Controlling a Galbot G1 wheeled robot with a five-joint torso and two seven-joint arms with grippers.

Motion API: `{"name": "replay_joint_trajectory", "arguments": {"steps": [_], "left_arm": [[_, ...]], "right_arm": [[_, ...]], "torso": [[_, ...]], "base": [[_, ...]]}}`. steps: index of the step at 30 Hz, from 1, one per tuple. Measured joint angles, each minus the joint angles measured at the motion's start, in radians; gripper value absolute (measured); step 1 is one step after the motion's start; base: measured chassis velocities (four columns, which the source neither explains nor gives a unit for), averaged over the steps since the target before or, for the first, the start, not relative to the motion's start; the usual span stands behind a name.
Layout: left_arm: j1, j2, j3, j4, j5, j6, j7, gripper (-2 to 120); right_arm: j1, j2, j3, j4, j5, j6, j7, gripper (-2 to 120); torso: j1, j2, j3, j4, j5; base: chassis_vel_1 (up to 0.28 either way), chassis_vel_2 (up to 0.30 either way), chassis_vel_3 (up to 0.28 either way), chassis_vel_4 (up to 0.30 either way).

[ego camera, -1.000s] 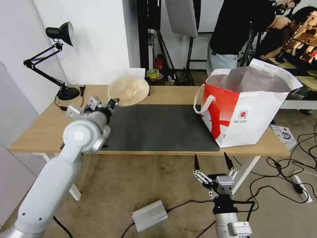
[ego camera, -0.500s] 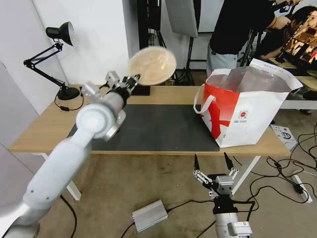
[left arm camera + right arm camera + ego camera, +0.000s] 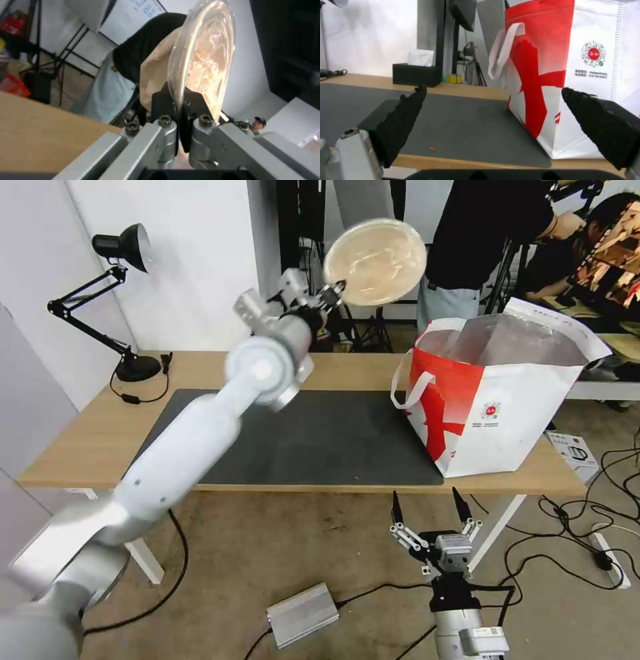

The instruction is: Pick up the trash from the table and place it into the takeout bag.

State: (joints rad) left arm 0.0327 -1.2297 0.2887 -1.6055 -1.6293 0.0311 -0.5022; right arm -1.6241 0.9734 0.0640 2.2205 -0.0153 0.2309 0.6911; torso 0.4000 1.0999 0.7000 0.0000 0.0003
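Note:
A beige pulp bowl [image 3: 375,261] with a clear lid hangs tilted on edge high above the table [image 3: 87,440], left of the takeout bag [image 3: 497,400]. My left gripper [image 3: 331,293] is shut on the bowl's rim; the left wrist view shows the fingers [image 3: 160,105] pinching the rim of the beige bowl [image 3: 203,62]. The white and red bag stands open on the table's right end, its foil lining showing. My right gripper [image 3: 427,505] waits open in front of the table's front edge, facing the takeout bag [image 3: 566,75].
A dark grey mat [image 3: 313,437] covers the middle of the table. A black desk lamp [image 3: 120,300] stands at the back left. A black tissue box [image 3: 416,73] sits at the back edge. People stand behind the table. Cables and a silver box [image 3: 302,613] lie on the floor.
My left arm has swung up and to the right, carrying the beige bowl from over the mat's back left to high beside the bag. The right arm has not moved.

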Motion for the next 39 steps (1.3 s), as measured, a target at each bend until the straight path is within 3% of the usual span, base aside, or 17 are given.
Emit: {"name": "replay_joint_trajectory", "arguments": {"steps": [6,14,18,28,39], "left_arm": [[-0.091,-0.112,0.072,0.149,0.057,-0.005,0.053,0],[-0.133,-0.172,0.17,0.283,0.149,-0.015,0.149,0],[-0.137,-0.181,0.209,0.306,0.194,-0.013,0.188,0],[-0.147,-0.199,0.337,0.397,0.468,-0.009,0.3,0],[-0.152,-0.211,0.397,0.44,0.554,-0.014,0.337,0]], "right_arm": [[0.0,0.0,0.0,0.0,0.0,0.0,0.0,100],[0.0,0.0,0.0,0.0,0.0,0.0,0.0,100],[0.0,0.0,0.0,0.0,0.0,0.0,0.0,100],[0.0,0.0,0.0,0.0,0.0,0.0,0.0,100],[0.0,0.0,0.0,0.0,0.0,0.0,0.0,100]], "torso": [[0.0,0.0,0.0,-0.0002,0.0001],[0.0,0.0,0.0,0.0002,-0.0002],[0.0,0.0,0.0,-0.0001,-0.0002],[0.0,0.0,0.0,0.0001,-0.0002],[0.0,0.0,0.0,0.0,-0.0002]], "base": [[0.0,0.0,0.0,0.0],[0.0,0.0,0.0,0.0],[0.0,0.0,0.0,0.0],[0.0,0.0,0.0,0.0],[0.0,0.0,0.0,0.0]]}}
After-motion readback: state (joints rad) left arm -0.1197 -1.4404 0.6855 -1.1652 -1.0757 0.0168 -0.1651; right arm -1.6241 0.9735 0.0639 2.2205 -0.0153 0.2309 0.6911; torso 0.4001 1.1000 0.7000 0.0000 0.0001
